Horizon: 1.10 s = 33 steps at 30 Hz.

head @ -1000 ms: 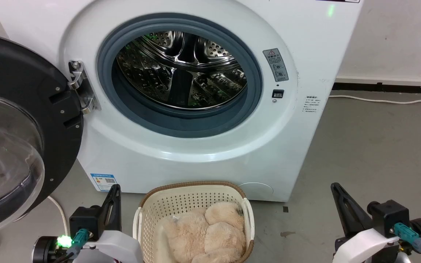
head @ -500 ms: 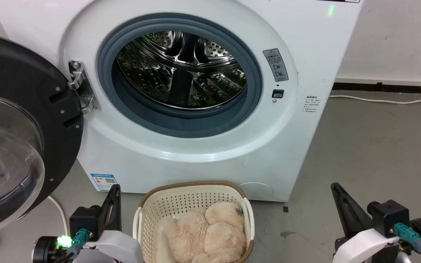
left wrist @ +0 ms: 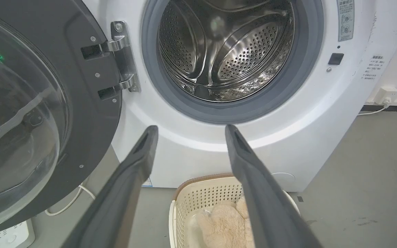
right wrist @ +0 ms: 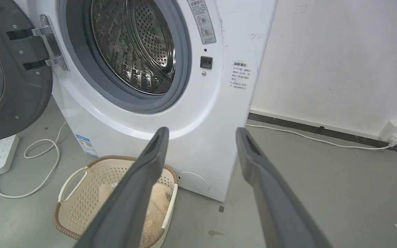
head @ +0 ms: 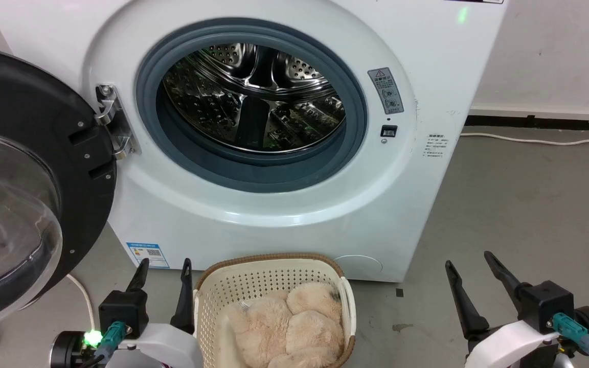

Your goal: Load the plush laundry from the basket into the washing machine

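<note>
— How far along is it?
— Not begun, I'd say. The washer [head: 284, 225] stands with its door [head: 18, 179] wide open and the drum [head: 253, 97] showing. The basket [head: 269, 258] sits on the floor [head: 529, 204] right before it, with the plush [head: 289, 327] lying inside.
— And the grippers?
— The left gripper [head: 165, 263] is just beside the basket and the right gripper [head: 468, 258] well off. Both are spread, holding nothing. Next, I reckon, one must reach down and pinch deep into that pile.
</note>
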Available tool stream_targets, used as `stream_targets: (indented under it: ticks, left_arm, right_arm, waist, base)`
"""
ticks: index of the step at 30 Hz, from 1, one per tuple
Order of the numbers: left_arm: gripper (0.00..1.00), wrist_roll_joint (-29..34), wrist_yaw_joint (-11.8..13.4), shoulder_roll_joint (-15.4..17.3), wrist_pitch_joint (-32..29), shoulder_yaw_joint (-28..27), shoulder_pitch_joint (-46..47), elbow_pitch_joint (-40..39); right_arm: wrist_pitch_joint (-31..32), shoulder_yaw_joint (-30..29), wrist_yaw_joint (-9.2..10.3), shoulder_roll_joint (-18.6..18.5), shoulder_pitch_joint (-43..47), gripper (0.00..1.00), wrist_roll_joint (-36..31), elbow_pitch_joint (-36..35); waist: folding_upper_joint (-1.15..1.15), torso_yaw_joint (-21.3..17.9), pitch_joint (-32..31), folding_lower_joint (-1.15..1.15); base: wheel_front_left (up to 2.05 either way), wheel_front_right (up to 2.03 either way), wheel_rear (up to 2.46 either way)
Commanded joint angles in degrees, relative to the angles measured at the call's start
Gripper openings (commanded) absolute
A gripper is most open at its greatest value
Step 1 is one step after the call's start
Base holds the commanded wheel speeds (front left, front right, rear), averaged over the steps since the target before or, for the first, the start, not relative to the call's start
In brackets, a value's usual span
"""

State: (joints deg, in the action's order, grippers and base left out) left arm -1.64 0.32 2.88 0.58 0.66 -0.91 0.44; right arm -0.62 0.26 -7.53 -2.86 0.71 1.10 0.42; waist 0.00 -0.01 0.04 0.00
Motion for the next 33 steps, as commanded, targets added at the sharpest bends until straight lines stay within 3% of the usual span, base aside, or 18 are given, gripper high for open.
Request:
stream_targets:
  ticks: [1, 17, 33]
  left_arm:
    - [1.0, -0.5, 0.02, 0.0, 0.51, 0.18, -0.12, 0.23]
    - [1.0, -4.16, 0.04, 0.07, -0.34, 1.94, 2.51, 3.54]
    - [1.0, -8.21, -0.97, 0.56, -5.04, 4.35, 9.9, 12.13]
  right_arm:
    - [-0.54, -0.01, 0.0, 0.0, 0.45, 1.0, 0.69, 0.15]
    - [-2.44, -0.31, 0.01, 0.0, 0.27, 1.0, 2.91, 0.11]
    - [-4.35, -1.28, 0.01, 0.0, -1.29, 1.0, 5.36, -1.09]
  waist:
    - [0.0, 0.0, 0.03, 0.0]
    - [0.0, -0.29, 2.16, 0.0]
    - [0.0, -1.87, 7.79, 0.0]
  base:
    - [0.0, 0.0, 0.0]
    - [0.0, 0.0, 0.0]
    - [0.0, 0.0, 0.0]
